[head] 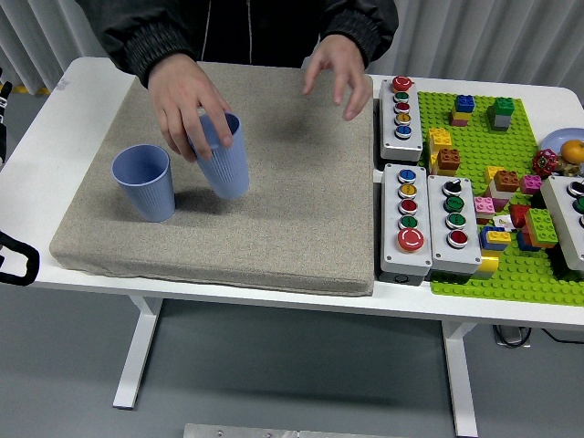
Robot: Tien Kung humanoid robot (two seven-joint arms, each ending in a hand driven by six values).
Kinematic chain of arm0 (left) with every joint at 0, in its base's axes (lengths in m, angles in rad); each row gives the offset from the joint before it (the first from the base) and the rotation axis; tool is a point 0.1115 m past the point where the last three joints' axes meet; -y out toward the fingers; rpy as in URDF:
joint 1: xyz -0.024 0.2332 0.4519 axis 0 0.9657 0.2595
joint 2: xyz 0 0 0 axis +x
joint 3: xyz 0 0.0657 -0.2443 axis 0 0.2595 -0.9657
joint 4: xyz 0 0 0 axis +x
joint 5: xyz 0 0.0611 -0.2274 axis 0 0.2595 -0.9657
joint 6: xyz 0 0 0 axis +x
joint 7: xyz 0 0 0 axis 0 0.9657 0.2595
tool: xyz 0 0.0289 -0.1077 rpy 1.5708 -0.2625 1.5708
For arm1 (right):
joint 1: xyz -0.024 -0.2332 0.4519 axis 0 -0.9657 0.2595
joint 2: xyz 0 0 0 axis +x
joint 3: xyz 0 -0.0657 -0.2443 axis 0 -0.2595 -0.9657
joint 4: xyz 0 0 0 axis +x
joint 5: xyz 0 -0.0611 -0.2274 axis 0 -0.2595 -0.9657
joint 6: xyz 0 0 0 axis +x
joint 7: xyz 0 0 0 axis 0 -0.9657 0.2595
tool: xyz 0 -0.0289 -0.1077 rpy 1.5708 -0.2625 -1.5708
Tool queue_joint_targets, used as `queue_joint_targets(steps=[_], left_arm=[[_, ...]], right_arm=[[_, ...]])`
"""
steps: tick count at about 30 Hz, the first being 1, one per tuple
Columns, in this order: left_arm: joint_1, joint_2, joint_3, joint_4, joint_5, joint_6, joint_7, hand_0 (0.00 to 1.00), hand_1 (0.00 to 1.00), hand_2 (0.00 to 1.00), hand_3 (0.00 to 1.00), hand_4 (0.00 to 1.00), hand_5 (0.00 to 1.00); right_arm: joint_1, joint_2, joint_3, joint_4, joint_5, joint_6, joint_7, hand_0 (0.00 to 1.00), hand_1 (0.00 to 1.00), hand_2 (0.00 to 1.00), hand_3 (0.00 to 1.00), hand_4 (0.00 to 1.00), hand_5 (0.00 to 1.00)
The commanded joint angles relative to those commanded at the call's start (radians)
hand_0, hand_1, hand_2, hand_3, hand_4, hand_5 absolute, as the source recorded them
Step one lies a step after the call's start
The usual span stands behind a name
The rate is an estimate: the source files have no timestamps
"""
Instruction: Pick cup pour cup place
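Two ribbed blue cups are on the grey mat (274, 228). One blue cup (145, 182) stands upright and alone at the mat's left. A person's hand (186, 102) grips the rim of the second blue cup (224, 157), which is tilted just right of the first. The person's other hand (339, 73) hovers open over the mat's far right. A small black part of my left arm (16, 258) shows at the left edge, below the mat's near corner. My right hand is out of sight.
Right of the mat stand grey button boxes (401, 107) (408, 220) (455, 224). A green baseplate (511, 265) with several loose bricks fills the far right, with another box (572, 214) and an orange ball (573, 151) at its edge.
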Motion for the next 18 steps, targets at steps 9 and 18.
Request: queue_joint_targets(steps=[9,18], left_arm=[[0.004,-0.007,0.004,-0.008,0.011,0.0,0.003,0.904,0.879,0.964,0.998,0.774,0.998],[0.018,-0.019,0.002,-0.021,0.062,-0.009,0.004,0.906,0.884,0.965,0.998,0.905,0.92]], right_arm=[[0.005,0.0,-0.002,0.0,0.006,-0.002,0.002,0.703,0.633,0.572,0.573,0.002,0.103],[0.006,0.0,0.003,0.0,0.002,-0.002,0.002,0.703,0.633,0.573,0.573,0.002,0.097]])
